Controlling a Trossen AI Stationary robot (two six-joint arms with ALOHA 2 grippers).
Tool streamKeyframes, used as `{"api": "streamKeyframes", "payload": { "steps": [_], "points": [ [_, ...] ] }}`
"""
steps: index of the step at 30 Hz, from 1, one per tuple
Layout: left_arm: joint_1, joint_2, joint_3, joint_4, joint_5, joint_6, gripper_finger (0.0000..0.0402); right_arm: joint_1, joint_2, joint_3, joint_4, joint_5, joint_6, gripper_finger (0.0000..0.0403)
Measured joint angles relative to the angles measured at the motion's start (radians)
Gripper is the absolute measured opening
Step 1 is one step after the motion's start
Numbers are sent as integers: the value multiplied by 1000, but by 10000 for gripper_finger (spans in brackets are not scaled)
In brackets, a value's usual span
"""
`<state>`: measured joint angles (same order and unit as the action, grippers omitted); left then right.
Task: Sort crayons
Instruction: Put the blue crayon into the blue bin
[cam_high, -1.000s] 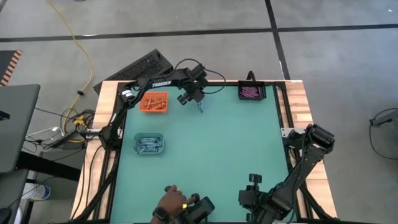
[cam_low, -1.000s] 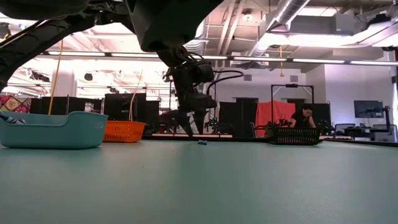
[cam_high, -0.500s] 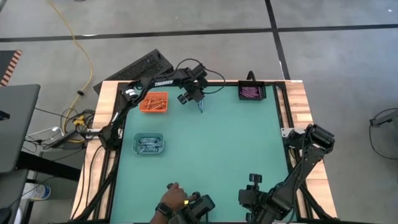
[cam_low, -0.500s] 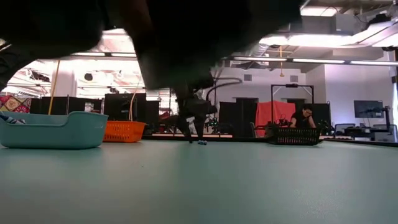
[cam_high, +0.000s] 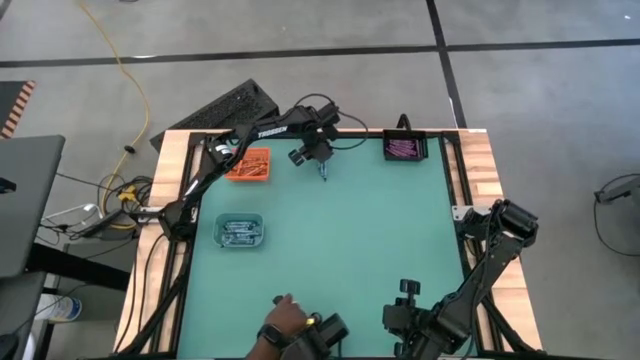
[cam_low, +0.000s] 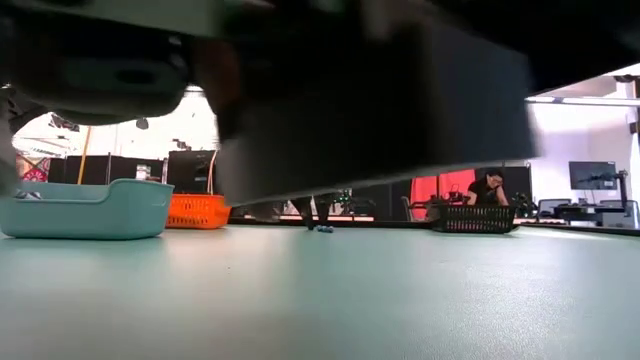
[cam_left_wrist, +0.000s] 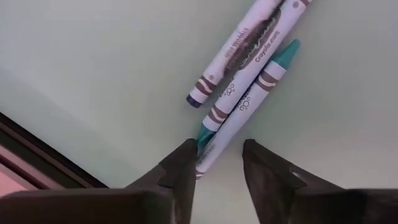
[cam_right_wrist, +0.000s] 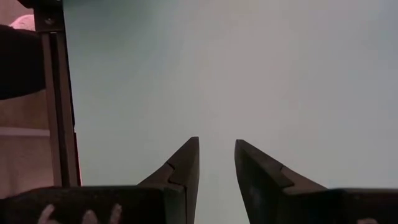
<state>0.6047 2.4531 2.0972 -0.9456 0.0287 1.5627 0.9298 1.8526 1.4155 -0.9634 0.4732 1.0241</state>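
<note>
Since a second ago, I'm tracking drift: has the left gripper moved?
Yes. The left gripper lowered slightly toward the table.

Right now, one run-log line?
left pincer: open, straddling teal crayon | purple crayon: alongside | right pincer: open, idle, near edge

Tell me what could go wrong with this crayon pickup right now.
The left gripper straddles one end of the teal crayon, not its middle, so the crayon may pivot or slip. The purple crayon lies against it and could get nudged or dragged along.
</note>
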Motion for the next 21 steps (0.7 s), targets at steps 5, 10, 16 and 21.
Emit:
{"api": "streamKeyframes", "payload": {
  "steps": [5,10,16,21],
  "points": [
    [0,1,-1,-51,-3,-25,77,0,0,0,0,0,-1,120],
    [-3,2,-2,-90,-7,-50,37,0,0,0,1,0,-1,120],
    [-13,2,-1,-114,-45,-70,6,0,0,0,1,0,-2,120],
    [-22,2,-2,-119,-79,-100,7,5,0,0,0,0,-6,120]
  ]
}}
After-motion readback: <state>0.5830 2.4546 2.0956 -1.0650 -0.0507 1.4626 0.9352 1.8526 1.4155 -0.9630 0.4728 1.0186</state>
